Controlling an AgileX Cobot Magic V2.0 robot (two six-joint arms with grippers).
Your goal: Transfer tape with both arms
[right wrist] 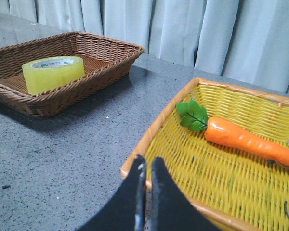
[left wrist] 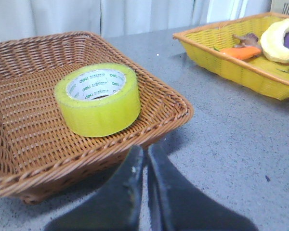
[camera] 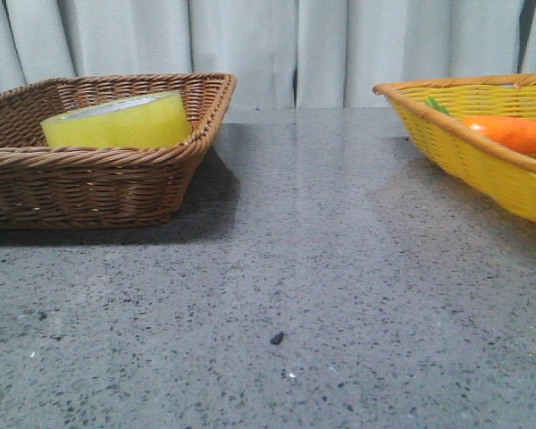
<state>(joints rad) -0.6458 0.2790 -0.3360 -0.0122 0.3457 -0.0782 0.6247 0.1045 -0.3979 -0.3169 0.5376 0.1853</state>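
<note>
The yellow tape roll (camera: 118, 121) lies flat in the brown wicker basket (camera: 80, 183) at the table's left; it also shows in the left wrist view (left wrist: 98, 97) and in the right wrist view (right wrist: 53, 73). My left gripper (left wrist: 145, 151) is shut and empty, just outside the near rim of the brown basket (left wrist: 149, 127), a short way from the tape. My right gripper (right wrist: 148, 163) is shut and empty, over the near corner of the yellow basket (right wrist: 149, 139). Neither gripper shows in the front view.
The yellow basket (camera: 456, 143) at the table's right holds an orange carrot (camera: 509, 132) with green leaves (right wrist: 192, 115), a banana (left wrist: 278, 36) and other small items. A grey speckled tabletop (camera: 313, 268) lies between the baskets. A small dark speck (camera: 276, 338) lies near the front.
</note>
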